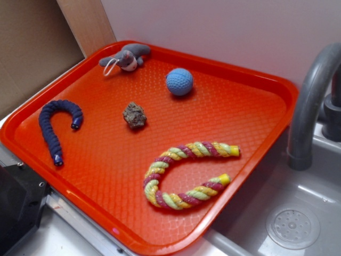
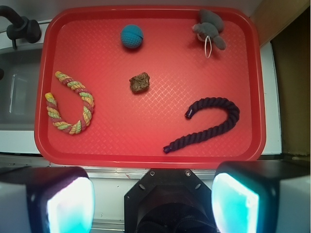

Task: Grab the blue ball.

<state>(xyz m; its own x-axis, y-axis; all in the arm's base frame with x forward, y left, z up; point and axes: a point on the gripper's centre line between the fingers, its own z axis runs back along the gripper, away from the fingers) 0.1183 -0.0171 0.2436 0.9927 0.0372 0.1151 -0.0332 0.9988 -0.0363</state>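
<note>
The blue ball (image 2: 132,36) sits free near the far rim of the red tray (image 2: 146,141), well apart from the gripper (image 2: 153,199), ahead and slightly left in the wrist view, beyond the brown rock (image 2: 139,82). Jaws stand wide, holding nothing. The ball is round: no long axis or heading, so any approach angle should serve.

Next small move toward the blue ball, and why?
Probably advance the open gripper toward the tray's far side, then descend over the blue ball. In the wrist view it hangs above the tray's near rim, holding nothing; the ball lies beyond the brown rock, clear of other toys.
</note>
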